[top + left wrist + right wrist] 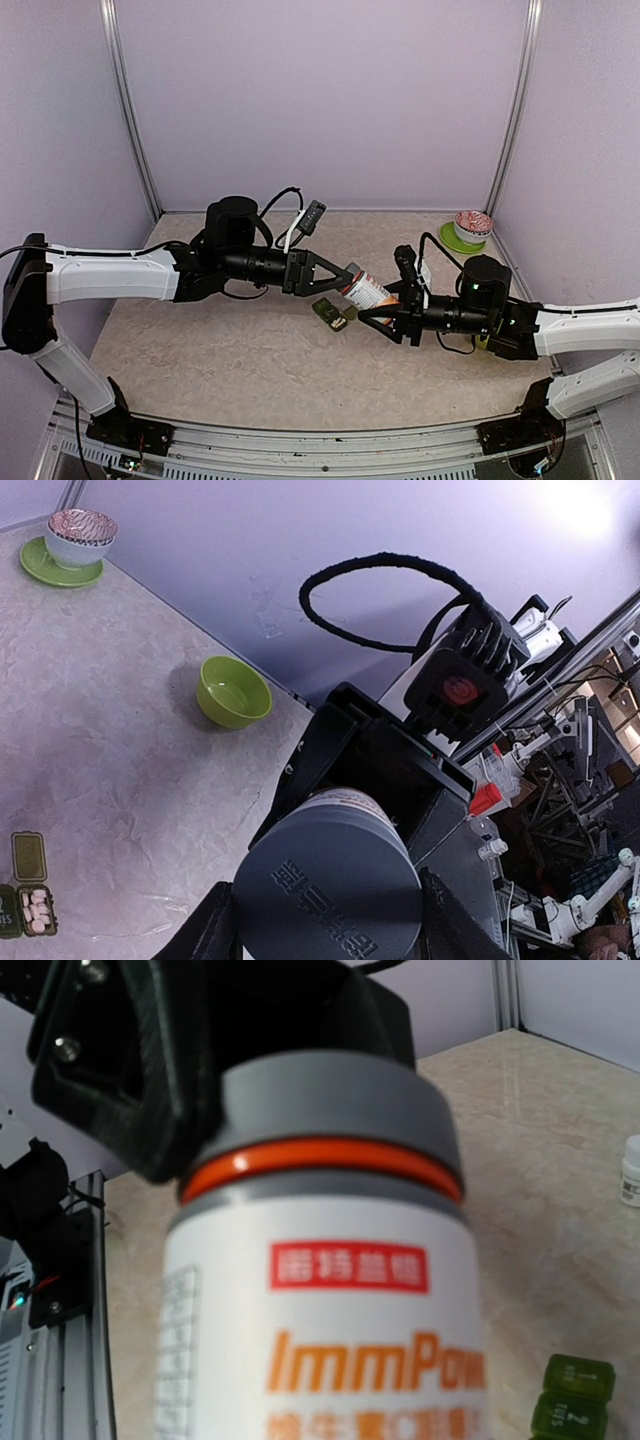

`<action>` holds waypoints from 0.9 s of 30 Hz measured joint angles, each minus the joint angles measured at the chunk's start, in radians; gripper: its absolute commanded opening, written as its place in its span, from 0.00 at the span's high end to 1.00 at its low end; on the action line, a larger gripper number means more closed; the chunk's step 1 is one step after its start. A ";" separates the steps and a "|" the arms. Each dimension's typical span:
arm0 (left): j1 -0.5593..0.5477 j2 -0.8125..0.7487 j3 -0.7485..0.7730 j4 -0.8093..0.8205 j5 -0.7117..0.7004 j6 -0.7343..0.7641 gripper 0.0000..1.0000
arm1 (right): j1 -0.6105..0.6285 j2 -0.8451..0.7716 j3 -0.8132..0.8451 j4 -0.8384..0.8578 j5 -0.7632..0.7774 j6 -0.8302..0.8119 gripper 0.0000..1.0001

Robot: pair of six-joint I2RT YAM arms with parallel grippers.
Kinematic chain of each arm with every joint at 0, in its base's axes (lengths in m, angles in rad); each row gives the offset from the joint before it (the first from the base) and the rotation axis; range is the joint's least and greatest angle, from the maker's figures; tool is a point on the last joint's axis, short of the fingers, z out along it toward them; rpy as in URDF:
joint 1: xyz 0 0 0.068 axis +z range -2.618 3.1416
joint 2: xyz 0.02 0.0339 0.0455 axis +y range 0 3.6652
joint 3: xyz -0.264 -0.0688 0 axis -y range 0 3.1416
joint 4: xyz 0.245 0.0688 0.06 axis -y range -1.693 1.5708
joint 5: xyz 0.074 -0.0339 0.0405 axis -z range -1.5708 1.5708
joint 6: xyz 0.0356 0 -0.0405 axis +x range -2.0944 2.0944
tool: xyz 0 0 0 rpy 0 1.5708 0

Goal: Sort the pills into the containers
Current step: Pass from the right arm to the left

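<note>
The bench [200, 340] has a beige, marbled top. Pale lavender walls [320, 100] close it in on three sides, with aluminium posts [130, 110] at the two far corners.

The pill bottle [370, 290] hangs above the middle of the bench, between the two arms. Its long axis runs nearly level, with the cap end towards the left edge and slightly far, and the base towards the right edge and slightly near. The left gripper [350, 275] is clamped on the grey cap [330, 885], one black finger [215, 935] pressed against each side. The right gripper [385, 308] meets the bottle from the other end. In the left wrist view its black fingers hug the white body, so it appears closed on it.

The right wrist view shows an orange ring under the cap, a red box of white Chinese characters, and below it orange lettering reading "ImmPow", cut off at the edge. Raised characters on the cap top are too blurred to read.

A green pill organiser [330, 313] lies on the bench just near of the bottle, with one compartment open and holding pale pills. Its lids carry small print, including a "2". A lime-green bowl [233, 692] sits near the right edge. A patterned bowl [472, 225] on a green saucer [462, 243] stands in the far right corner. A small white bottle [630, 1170] shows at the edge of the right wrist view.
</note>
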 measured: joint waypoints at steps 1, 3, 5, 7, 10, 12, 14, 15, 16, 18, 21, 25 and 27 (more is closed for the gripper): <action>0.000 0.000 0.000 0.000 0.000 -0.001 0.91 | 0.000 0.000 0.000 0.000 0.001 -0.001 0.82; 0.000 0.000 -0.002 0.001 -0.003 -0.005 0.91 | 0.000 -0.001 0.000 -0.004 0.004 -0.004 0.70; 0.001 0.000 -0.007 0.009 -0.003 -0.012 0.91 | 0.000 -0.004 0.000 -0.011 0.010 -0.012 0.58; 0.004 0.000 -0.011 0.017 -0.002 -0.016 0.91 | 0.000 -0.005 0.001 -0.015 0.019 -0.019 0.49; 0.008 0.000 -0.015 0.021 0.002 -0.018 0.91 | 0.000 -0.005 0.012 -0.038 0.038 -0.033 0.38; 0.011 0.000 -0.015 0.025 0.004 -0.015 0.91 | 0.000 -0.005 0.022 -0.053 0.046 -0.040 0.29; 0.011 -0.002 -0.015 0.026 0.009 -0.008 0.91 | 0.000 -0.004 0.032 -0.064 0.055 -0.037 0.23; 0.011 -0.003 -0.015 0.026 0.010 -0.005 0.91 | 0.000 -0.002 0.037 -0.067 0.060 -0.042 0.16; 0.011 -0.004 -0.015 0.026 0.011 -0.003 0.91 | 0.000 0.001 0.041 -0.067 0.064 -0.042 0.03; 0.012 -0.005 -0.015 0.026 0.010 -0.002 0.91 | 0.000 0.011 0.051 -0.068 0.068 -0.038 0.00; 0.014 -0.005 -0.015 0.024 0.010 -0.002 0.91 | 0.000 0.029 0.056 -0.067 0.074 -0.046 0.00; 0.022 -0.006 -0.015 0.014 0.004 0.001 0.91 | 0.000 0.036 0.056 -0.071 0.084 -0.048 0.00; 0.029 -0.007 -0.015 -0.002 -0.007 0.008 0.91 | 0.000 0.036 0.056 -0.075 0.090 -0.053 0.00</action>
